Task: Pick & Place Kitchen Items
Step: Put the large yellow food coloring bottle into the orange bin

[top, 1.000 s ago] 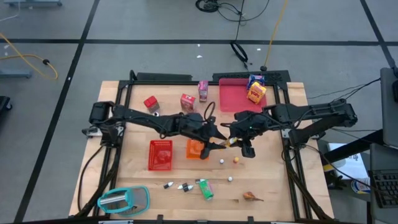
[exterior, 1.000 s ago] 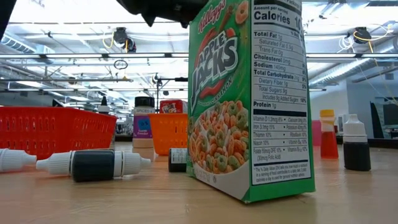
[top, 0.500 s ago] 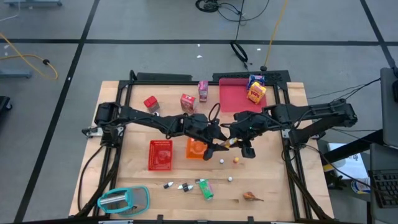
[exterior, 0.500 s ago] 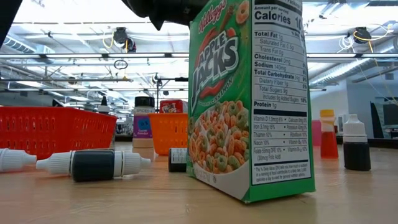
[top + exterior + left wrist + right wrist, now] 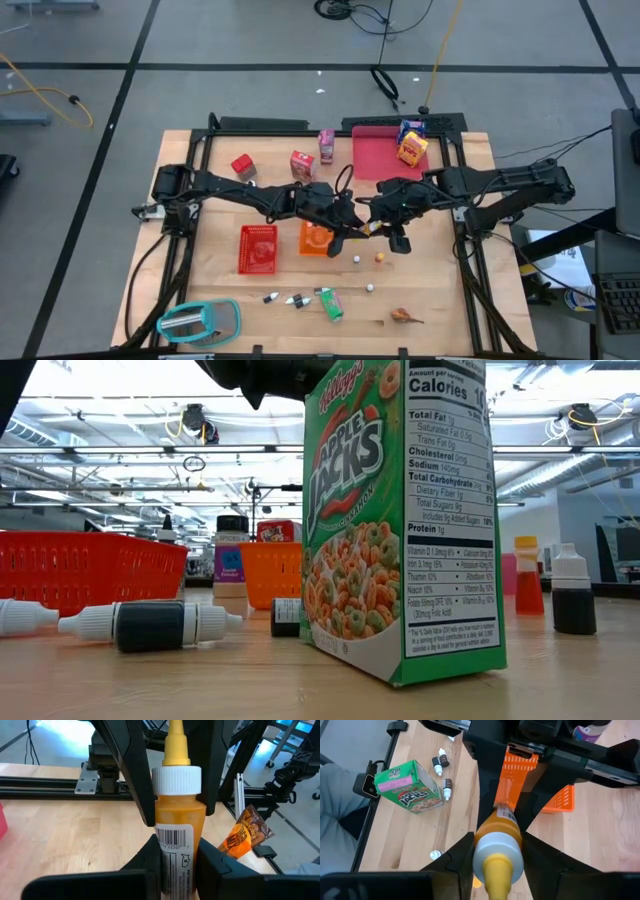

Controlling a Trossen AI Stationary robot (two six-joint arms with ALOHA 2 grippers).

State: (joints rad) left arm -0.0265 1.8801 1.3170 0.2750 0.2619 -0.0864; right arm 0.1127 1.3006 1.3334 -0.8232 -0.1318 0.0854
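Observation:
A yellow mustard bottle (image 5: 179, 815) with a white cap and yellow nozzle hangs in the air over the table's middle (image 5: 371, 229), between my two grippers. My left gripper (image 5: 356, 230) reaches in from the left and is shut on the bottle's label end. My right gripper (image 5: 384, 226) comes from the right and is shut on its cap end. The other kitchen items lie about the table: cartons (image 5: 301, 164) at the far side, small bottles (image 5: 285, 298) and a green cereal box (image 5: 330, 302) near the front edge. My left gripper pinches the bottle's labelled lower body (image 5: 161, 851) between its two fingers, one on each side. The fingers come nearly level from the table's left and lie along the bottle. The bottle is clear of the table, its nozzle pointing away toward the right arm. My right gripper has its two fingers on either side of the bottle's white cap and shoulder (image 5: 481, 851). They slant down from the table's right and lie along the bottle, with the nozzle pointing back between them. The bottle hangs clear of the table.
An orange bin (image 5: 315, 238) stands just below the grippers, with a red bin (image 5: 258, 248) to its left. A pink tray (image 5: 376, 160) with two cartons lies at the far right. Small upright bottles, a brown packet (image 5: 403, 315) and a teal-rimmed oval (image 5: 200, 320) lie nearer the front.

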